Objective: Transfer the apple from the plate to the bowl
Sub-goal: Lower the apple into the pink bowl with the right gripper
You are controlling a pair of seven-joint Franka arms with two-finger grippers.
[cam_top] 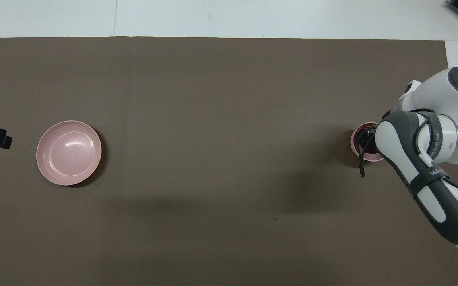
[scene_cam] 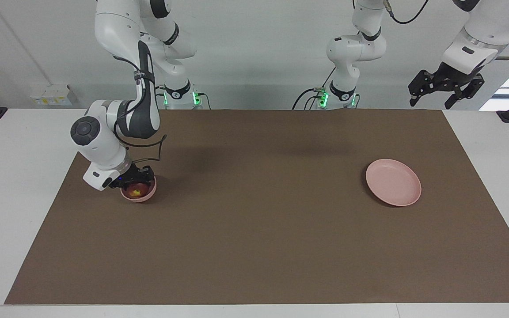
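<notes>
The right hand point(scene_cam: 134, 182) reaches down into the bowl point(scene_cam: 139, 191), its fingers pressed against the apple point(scene_cam: 134, 191), which sits inside the bowl with its yellowish patch turned up; the hand's black body covers the part of the bowl's rim that lies nearest the robots; in the overhead view the right arm's grey-and-white forearm hides the right side of the bowl point(cam_top: 357, 143), so that only a crescent of pink rim and a dark strip of the inside show; a loose black cable loops from the wrist down beside the bowl. The bowl stands on the brown mat point(scene_cam: 254, 229) near the right arm's end of the desk point(scene_cam: 11, 145); the mat covers nearly the whole desk top, with pale margins at both ends.

The plate point(scene_cam: 393, 182) lies flat on the same mat, well apart from the bowl, toward the left arm's end of the desk, at much the same distance from the robots as the bowl; nothing lies on it; in the overhead view its shallow rings show plainly point(cam_top: 68, 153).

The left hand point(scene_cam: 445, 90) hangs high in the air over the left arm's end of the desk, well clear of the plate, with its fingers spread wide and nothing between them; that arm waits.
</notes>
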